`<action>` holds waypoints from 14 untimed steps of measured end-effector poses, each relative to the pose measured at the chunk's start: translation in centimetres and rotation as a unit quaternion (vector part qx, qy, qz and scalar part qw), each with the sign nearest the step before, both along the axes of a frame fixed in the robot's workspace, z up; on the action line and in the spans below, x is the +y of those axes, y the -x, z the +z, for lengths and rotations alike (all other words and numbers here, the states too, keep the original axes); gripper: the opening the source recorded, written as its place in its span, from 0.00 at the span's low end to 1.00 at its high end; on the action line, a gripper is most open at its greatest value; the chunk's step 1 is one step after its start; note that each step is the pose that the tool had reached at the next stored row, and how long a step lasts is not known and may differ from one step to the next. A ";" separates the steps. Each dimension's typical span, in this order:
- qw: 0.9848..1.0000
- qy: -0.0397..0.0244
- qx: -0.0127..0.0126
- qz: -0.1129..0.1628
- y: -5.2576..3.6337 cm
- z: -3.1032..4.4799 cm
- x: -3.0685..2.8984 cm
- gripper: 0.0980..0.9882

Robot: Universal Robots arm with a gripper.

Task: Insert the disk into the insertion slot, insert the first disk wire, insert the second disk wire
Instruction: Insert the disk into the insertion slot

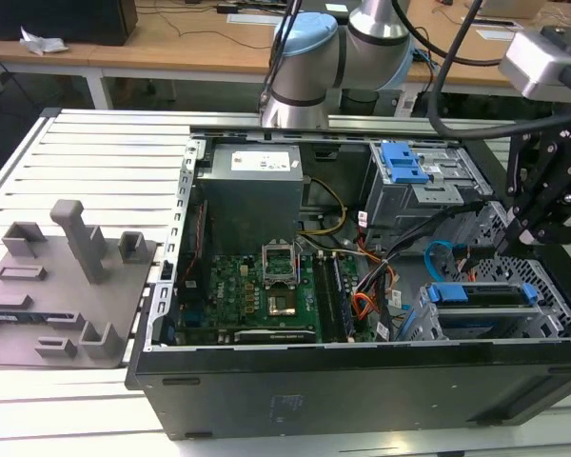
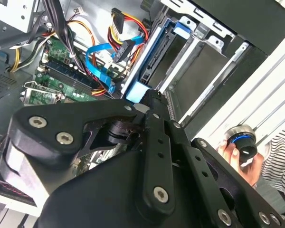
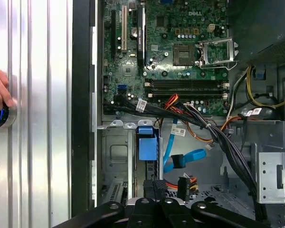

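One disk [image 1: 476, 293] seated in insertion slot [image 1: 514, 269] just ahead of narrow, closed-up jaws; second disk wire [image 3: 180, 159] looping close beside.

My claw [image 2: 151, 99] is mostly matte black with silver screws. In the exterior view the computer case [image 1: 362, 381] is black and its motherboard [image 1: 257, 286] green. At three o'clock of that board, the disk [image 1: 447, 293] shows its bright blue carrier. At nine o'clock of the case lies a plain grey fixture plate [image 1: 67, 276]. In the first wrist view the second disk wire [image 3: 190, 156] is light blue. In the second wrist view a sleeve [image 2: 281, 156] bears dark-and-white stripes.
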State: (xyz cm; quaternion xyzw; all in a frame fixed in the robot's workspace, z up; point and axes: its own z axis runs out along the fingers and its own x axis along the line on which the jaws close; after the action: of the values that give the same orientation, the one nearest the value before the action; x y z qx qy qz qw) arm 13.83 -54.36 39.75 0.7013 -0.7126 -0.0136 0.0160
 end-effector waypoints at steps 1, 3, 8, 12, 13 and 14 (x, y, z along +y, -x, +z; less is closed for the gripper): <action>1.000 0.000 0.000 0.000 0.00 -0.31 0.00 0.01; 1.000 0.000 0.000 0.000 -0.02 -0.99 0.00 0.01; 1.000 0.000 0.000 0.000 -0.06 -2.09 0.00 0.01; 1.000 0.000 0.000 0.000 -0.08 -2.73 0.00 0.01; 1.000 0.000 0.000 0.000 -0.08 -2.74 0.00 0.01; 1.000 0.000 0.000 0.000 -0.08 -2.75 0.00 0.01</action>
State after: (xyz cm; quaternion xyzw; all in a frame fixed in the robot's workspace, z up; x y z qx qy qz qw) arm 13.91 -54.36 36.99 0.7013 -0.7125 -0.0136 0.0161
